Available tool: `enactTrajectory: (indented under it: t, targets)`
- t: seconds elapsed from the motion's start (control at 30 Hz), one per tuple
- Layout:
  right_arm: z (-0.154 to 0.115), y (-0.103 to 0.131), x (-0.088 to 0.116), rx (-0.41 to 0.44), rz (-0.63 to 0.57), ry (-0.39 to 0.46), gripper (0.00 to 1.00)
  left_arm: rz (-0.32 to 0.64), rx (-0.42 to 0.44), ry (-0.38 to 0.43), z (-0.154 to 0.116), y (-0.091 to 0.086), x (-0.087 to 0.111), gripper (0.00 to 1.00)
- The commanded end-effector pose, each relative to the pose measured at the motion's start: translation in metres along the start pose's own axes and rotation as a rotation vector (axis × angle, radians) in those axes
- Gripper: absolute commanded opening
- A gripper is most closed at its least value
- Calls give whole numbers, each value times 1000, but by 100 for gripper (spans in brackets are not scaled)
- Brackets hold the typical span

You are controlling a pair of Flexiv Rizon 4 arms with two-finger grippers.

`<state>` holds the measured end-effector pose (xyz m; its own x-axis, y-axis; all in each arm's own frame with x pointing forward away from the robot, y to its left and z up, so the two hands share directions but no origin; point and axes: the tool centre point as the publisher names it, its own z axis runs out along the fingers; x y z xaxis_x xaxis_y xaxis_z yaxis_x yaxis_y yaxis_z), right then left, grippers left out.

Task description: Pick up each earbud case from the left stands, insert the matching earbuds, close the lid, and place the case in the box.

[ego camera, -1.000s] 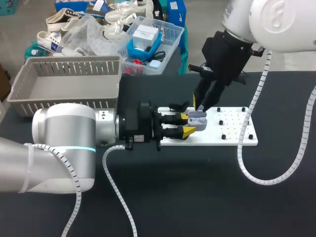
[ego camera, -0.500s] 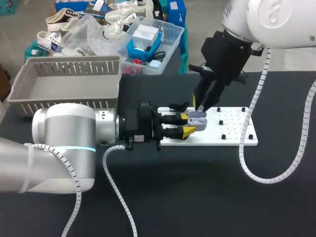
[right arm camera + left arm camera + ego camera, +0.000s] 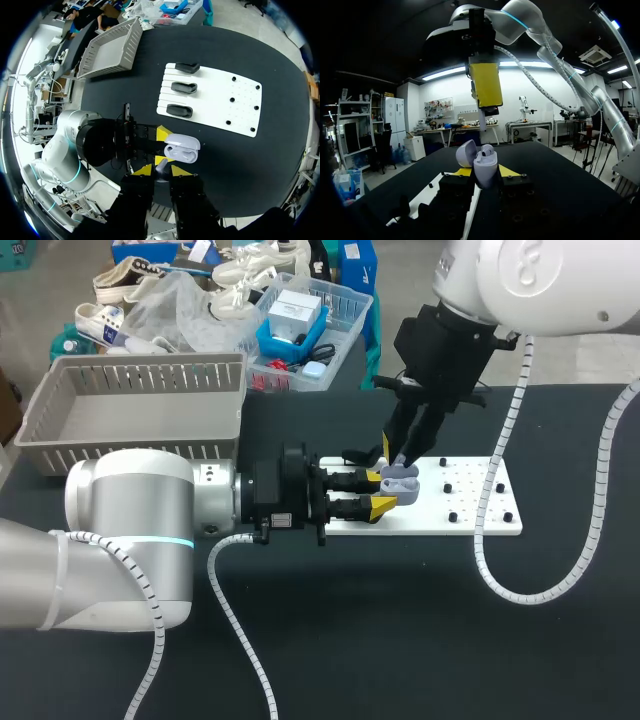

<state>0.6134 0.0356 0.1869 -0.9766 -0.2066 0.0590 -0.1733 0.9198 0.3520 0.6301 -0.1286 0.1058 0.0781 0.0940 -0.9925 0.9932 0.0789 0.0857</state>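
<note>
Between the fingers of the left gripper (image 3: 380, 491) the earbud case (image 3: 400, 483) is pinched from two sides, its lid tipped back and open. Directly above the case the right gripper (image 3: 397, 455) is held, its yellow tips pressed on a small white earbud (image 3: 482, 122) whose stem hangs just over the open shell. What looks like a seated earbud (image 3: 487, 148) can be made out in the case already, so the step in hand is judged to be the insertion of the second one. Ahead of the right gripper, beyond the case, the white board (image 3: 225, 100) is seen with three dark stands (image 3: 182, 88), and no case can be made out on any of them (they are small in the picture, so this is said with caution). Well off to the side of the left gripper the grey box (image 3: 140, 375) is seen; its floor is in view and looks empty, so no cases already delivered can be seen. For this case, seating the held earbud, closing the lid and placing it in the box remain to be done.
</note>
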Motion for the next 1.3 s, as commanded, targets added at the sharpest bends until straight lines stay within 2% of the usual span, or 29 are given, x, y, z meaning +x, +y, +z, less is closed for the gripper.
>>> enactTrajectory:
  t: [0.03,0.3,0.47,0.57,0.63,1.3]
  targets:
    - [7,-3,-5,1,2,9,0,1,-5,0,1,-1,0,0]
    - [8,-8,-6,14,-26,33,0,1,-5,0,1,-1,0,0]
    - [7,-8,-3,11,-86,75,0,1,-5,0,1,-1,0,0]
    - [3,-8,0,-9,-106,66,0,1,-5,0,1,-1,0,0]
    - [1,-8,1,-2,-72,33,0,1,-5,0,1,-1,0,0]
    - [1,-8,1,-2,-72,33,0,1,-5,0,1,-1,0,0]
